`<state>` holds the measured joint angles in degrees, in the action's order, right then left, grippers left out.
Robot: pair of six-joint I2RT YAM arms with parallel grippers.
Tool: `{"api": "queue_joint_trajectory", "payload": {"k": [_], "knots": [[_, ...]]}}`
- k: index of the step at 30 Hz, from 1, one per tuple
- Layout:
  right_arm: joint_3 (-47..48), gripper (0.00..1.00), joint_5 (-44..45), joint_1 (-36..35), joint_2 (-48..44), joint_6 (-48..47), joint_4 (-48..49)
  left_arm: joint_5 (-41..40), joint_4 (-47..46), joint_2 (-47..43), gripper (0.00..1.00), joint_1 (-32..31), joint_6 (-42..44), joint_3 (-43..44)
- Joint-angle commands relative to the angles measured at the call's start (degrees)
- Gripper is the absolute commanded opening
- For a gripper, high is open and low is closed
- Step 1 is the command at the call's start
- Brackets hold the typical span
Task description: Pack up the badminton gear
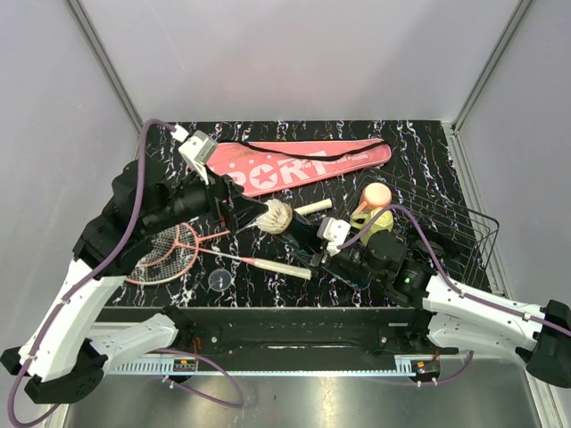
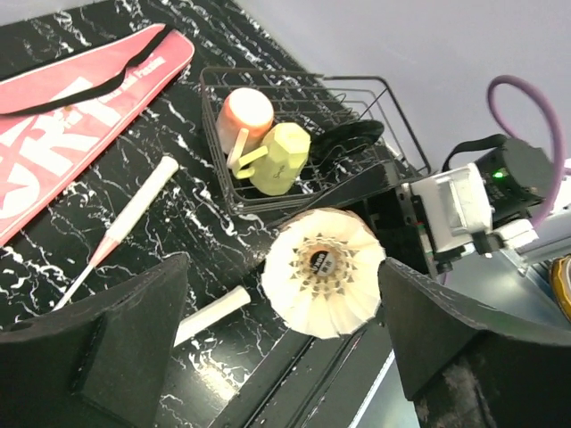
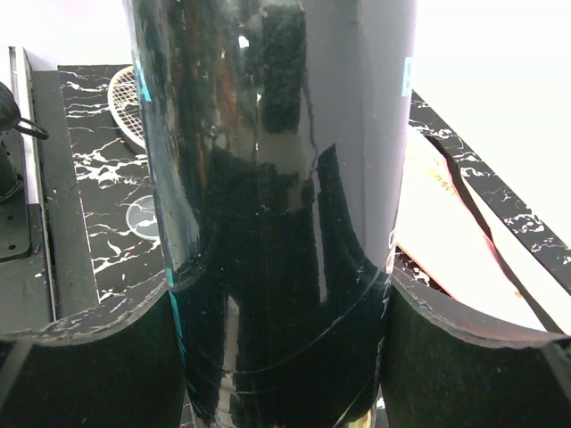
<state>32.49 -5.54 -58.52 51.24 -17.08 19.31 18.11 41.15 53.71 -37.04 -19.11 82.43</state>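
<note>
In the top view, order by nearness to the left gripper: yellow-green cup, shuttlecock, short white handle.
1. shuttlecock, between the open fingers of the left gripper.
2. white handle, just right.
3. yellow-green cup, farther right, in the basket.

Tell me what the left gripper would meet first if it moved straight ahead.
Probably the shuttlecock, which sits straight ahead of the open left gripper, in the black tube's end; depth is unclear.
</note>
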Motion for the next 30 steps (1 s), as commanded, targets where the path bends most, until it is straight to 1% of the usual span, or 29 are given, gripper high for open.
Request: {"api": "queue_joint_trajectory", "payload": {"k": [1, 3, 4, 5, 7, 8, 10, 11, 13, 14, 17, 18, 20, 24, 27, 28, 30], "knots": [[0.0, 0.41, -0.5, -0.2, -1.9, 0.0, 3.8, -1.4, 3.2, 3.4, 0.84, 0.1, 1.8, 1.6], [-0.2, 0.41, -0.7, -0.2, -2.3, -0.1, 4.1, 2.8, 3.3, 5.4, 0.75, 0.1, 2.6, 0.9], [-0.3, 0.41, -0.8, -0.2, -2.5, -0.1, 4.3, 6.4, 3.2, 6.1, 0.72, 0.1, 2.9, 0.8], [-0.5, 0.41, -0.8, -0.2, -2.5, -0.1, 4.7, 8.8, 2.5, 7.4, 0.67, 0.1, 3.6, 0.6], [-0.7, 0.41, -0.9, -0.3, -2.7, -0.1, 5.0, 15.0, 1.4, 8.6, 0.65, -0.8, 3.7, -0.3], [-0.7, 0.41, -1.0, -0.3, -2.6, -0.2, 5.2, 16.3, -0.2, 9.7, 0.65, -1.7, 3.6, -0.6], [-0.7, 0.41, -1.8, -0.2, -2.5, -0.3, 5.6, 16.4, -1.6, 11.3, 0.66, -4.0, 3.4, -1.6], [-0.5, 0.41, -2.3, -0.2, -2.4, -0.3, 6.1, 14.9, -2.9, 13.3, 0.67, -6.4, 2.7, -1.8], [-0.5, 0.41, -3.1, -0.2, -1.9, -0.4, 6.7, 14.2, -3.1, 16.0, 0.67, -8.9, 2.9, -1.7], [-0.5, 0.41, -3.2, -0.2, -1.7, -0.3, 6.8, 13.8, -3.0, 18.0, 0.67, -9.2, 2.9, -1.6], [-0.2, 0.41, -2.9, -0.2, -1.7, -0.4, 6.4, 12.7, -3.1, 18.9, 0.70, -9.3, 3.7, -2.3], [-0.4, 0.41, -2.6, -0.2, -1.9, -0.4, 6.2, 12.2, -3.1, 18.6, 0.74, -9.2, 4.1, -2.7], [-0.7, 0.41, -2.0, -0.2, -2.5, -0.6, 6.3, 11.9, -2.9, 17.5, 0.78, -9.0, 4.7, -3.1], [-1.6, 0.41, -2.0, -0.2, -3.5, -0.8, 7.3, 12.1, -1.9, 16.2, 0.82, -7.4, 5.2, -3.2], [-1.3, 0.41, -2.6, -0.3, -2.9, -0.9, 6.4, 11.6, -1.2, 14.1, 0.88, -5.9, 5.2, -2.6], [-1.3, 0.41, -2.5, -0.3, -2.6, -1.1, 6.0, 10.7, -1.1, 12.4, 0.91, -5.1, 5.1, -2.3], [-1.6, 0.41, -1.8, -0.2, -2.3, -1.3, 5.3, 10.2, -1.1, 10.5, 0.95, -4.3, 5.1, -1.1]]}}
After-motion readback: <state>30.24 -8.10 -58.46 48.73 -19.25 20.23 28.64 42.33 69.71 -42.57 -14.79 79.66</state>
